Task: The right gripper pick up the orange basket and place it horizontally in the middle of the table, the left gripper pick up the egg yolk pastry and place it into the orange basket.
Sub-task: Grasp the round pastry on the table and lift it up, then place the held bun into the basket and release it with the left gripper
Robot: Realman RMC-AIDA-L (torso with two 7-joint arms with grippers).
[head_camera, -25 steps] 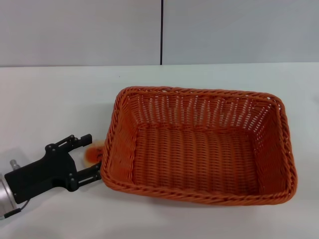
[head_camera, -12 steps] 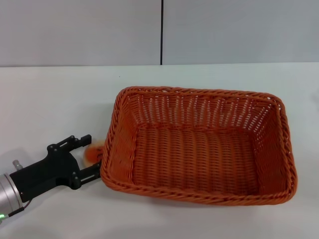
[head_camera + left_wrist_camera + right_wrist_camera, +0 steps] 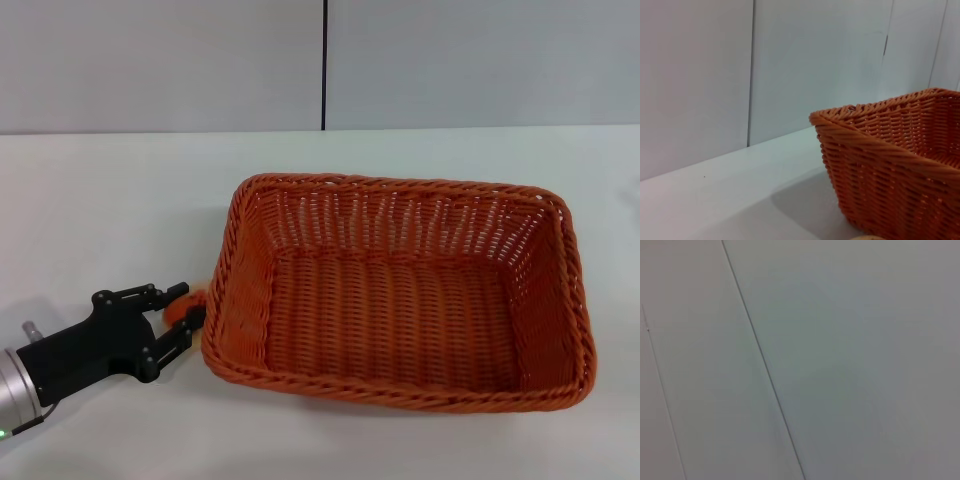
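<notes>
The orange basket (image 3: 400,300) lies lengthwise across the middle of the white table (image 3: 100,210), open side up and with nothing in it. Against its left end rests the egg yolk pastry (image 3: 188,300), mostly hidden; only a bit of its orange top shows. My left gripper (image 3: 183,310) reaches in from the near left, its black fingers closing on the pastry. In the left wrist view the basket's corner (image 3: 890,165) fills the right side, and a cream sliver of the pastry (image 3: 867,238) shows at the lower edge. The right gripper is out of view.
A grey panelled wall (image 3: 320,60) with a dark vertical seam runs behind the table. The right wrist view shows only that wall (image 3: 840,365). Bare tabletop lies left of and behind the basket.
The left gripper's fingers have drawn together around the pastry, and the gripper has shifted slightly toward the basket. The basket has not moved.
</notes>
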